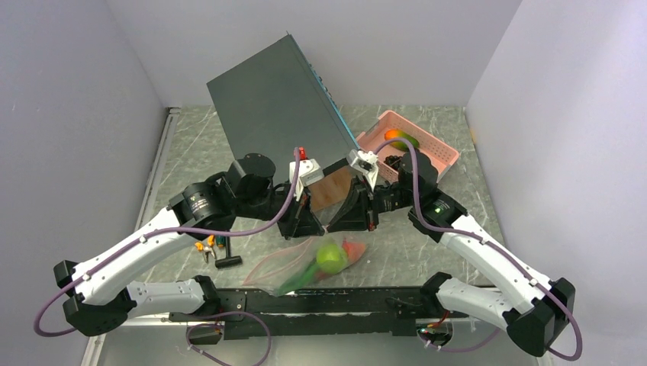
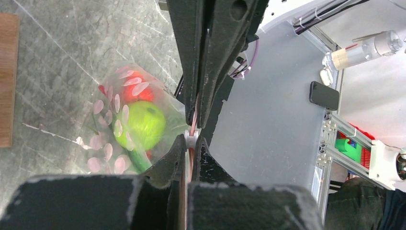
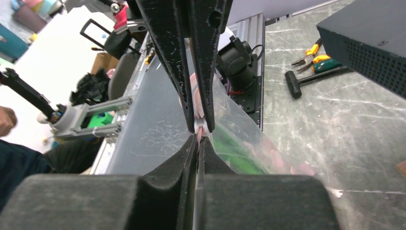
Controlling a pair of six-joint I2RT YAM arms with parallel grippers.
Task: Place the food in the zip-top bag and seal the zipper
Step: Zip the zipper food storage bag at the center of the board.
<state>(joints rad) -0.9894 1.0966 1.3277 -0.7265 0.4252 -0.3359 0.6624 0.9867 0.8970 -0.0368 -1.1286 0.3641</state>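
While the zip-top bag (image 2: pixel 107 139) is hanging low by the table's near edge, at about 6 o'clock, it is holding the lime-green fruit (image 2: pixel 143 123), some red pieces (image 2: pixel 136 91) and a green pod (image 2: pixel 136 160). Right over it the two pincers are meeting tip to tip. The left gripper (image 2: pixel 191 146) is pinching the zipper (image 2: pixel 193 123), and the right gripper (image 3: pixel 197 141), reaching in from 3 o'clock, is pressing together on the same pink strip, with a small white piece, perhaps a slider, sitting between them. Sealing well is probably calling for one pincer anchoring the strip while the other is drawing along it, keeping it taut and level so the food's weight is not prying the mouth apart. Hand tools (image 1: pixel 214 245) are lying at 9 o'clock. Farther off, at 1 o'clock, the mango (image 1: pixel 397 139) is sitting in the pink basket (image 1: pixel 446 158), not yet bagged.
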